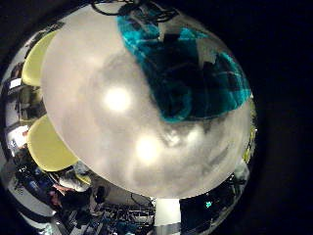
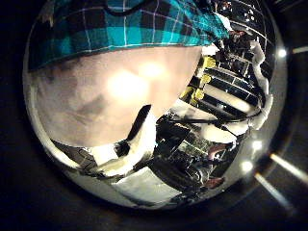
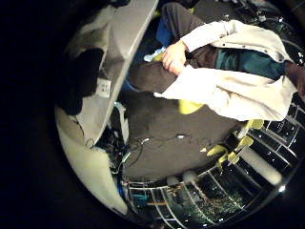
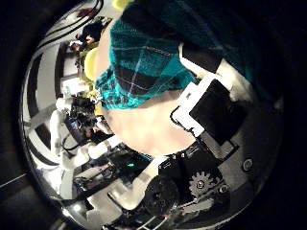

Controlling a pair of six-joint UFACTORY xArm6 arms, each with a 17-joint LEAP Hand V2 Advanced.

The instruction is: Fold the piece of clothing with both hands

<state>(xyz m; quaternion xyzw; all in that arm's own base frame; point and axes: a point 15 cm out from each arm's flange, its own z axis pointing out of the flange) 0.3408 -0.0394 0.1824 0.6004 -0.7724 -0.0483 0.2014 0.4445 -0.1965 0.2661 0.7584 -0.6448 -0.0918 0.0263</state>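
A checked piece of clothing (image 1: 186,73) lies on a round pale table (image 1: 98,127) in the left little finger side palm view, bunched at the table's rim near that palm. In the left thumb side palm view the cloth (image 2: 125,29) spreads close to the palm over the table (image 2: 115,91). In the right thumb side palm view the cloth (image 4: 144,57) fills much of the picture. My right hand (image 4: 206,96) reaches onto the cloth's edge with a finger curled over it. My left hand is over the cloth's edge.
The right little finger side palm view faces away from the cloth, over the table's edge (image 3: 110,48) to the floor (image 3: 172,119). Two chairs (image 1: 49,147) stand by the table. Shelves with equipment (image 2: 226,82) stand beyond the table.
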